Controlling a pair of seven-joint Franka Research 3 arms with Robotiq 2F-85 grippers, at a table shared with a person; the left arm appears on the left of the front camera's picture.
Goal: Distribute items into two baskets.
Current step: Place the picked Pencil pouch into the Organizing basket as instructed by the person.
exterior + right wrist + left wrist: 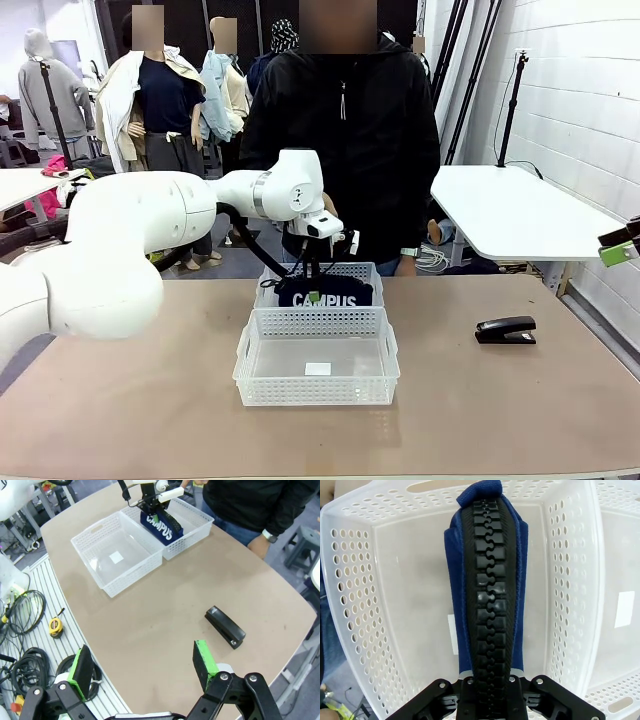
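Note:
A dark navy pouch (345, 298) with white "CAMPUS" lettering hangs upright inside the far white basket (366, 271), with my left gripper (313, 288) shut on its top edge. In the left wrist view the pouch (490, 580), with its black zipper, runs from my left gripper (490, 700) down toward the floor of the far basket (355, 605). The near basket (245, 362) holds only a white label. A small black stapler (505, 329) lies on the table at the right. My right gripper (142, 667) hovers open above the table's right end, short of the stapler (225, 626).
A person stands at the far side of the table behind the baskets, with one hand (260, 542) at the table's edge. Cables and a yellow tape measure (55, 626) lie on a slatted ledge beside the table. A white side table (510, 210) stands at the right.

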